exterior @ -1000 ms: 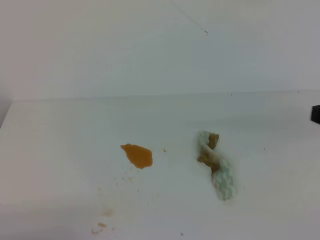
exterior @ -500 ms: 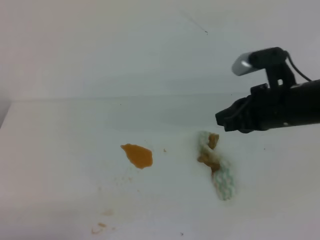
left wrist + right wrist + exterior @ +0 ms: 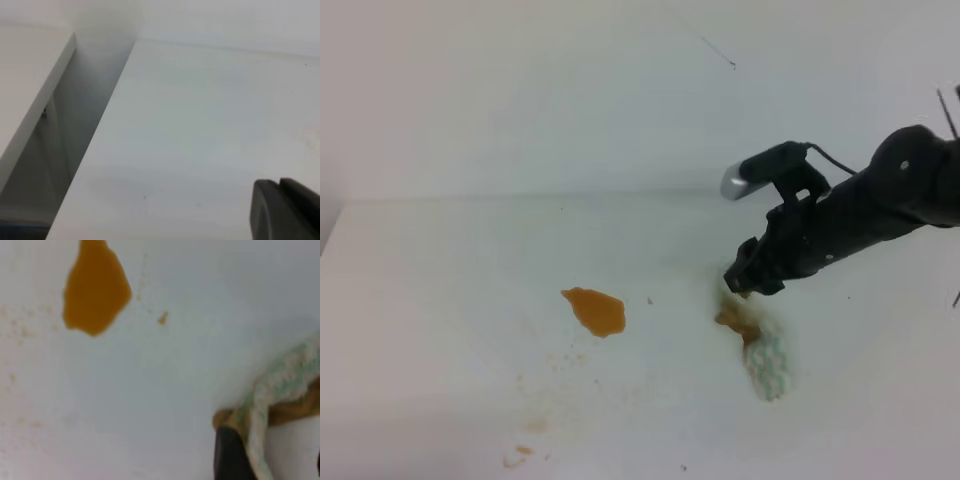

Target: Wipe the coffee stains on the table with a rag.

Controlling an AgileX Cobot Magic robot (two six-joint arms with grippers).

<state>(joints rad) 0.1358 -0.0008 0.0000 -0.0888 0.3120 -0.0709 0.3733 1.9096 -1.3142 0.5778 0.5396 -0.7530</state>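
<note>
The step in hand is the grasp of the rag [image 3: 760, 345], before any wiping can start. In the exterior high view the rag lies right of the centre of the worktop [image 3: 440, 300], a lumpy strip with its brown-stained end up and its pale green end toward the lower right. The coffee stains [image 3: 594, 310] are well apart from it, to the left, with faint specks toward the lower left of the frame.

The right end effector [image 3: 744, 281] is just over the upper end of the rag. In the right wrist view 1 dark finger [image 3: 229, 455] shows at the lower edge, beside the fold of the cloth, so the jaws seem parted around it, not closed on it; this I judge only, as the other finger is almost out of the frame.

To do it well, the fingers should go down until they nearly touch the worktop and close on a thick fold, not on a loose edge, so the cloth does not slip during wiping.

The left end effector [image 3: 287, 210] shows only as a dark corner over the bare worktop; whether it is parted or closed I cannot tell.
</note>
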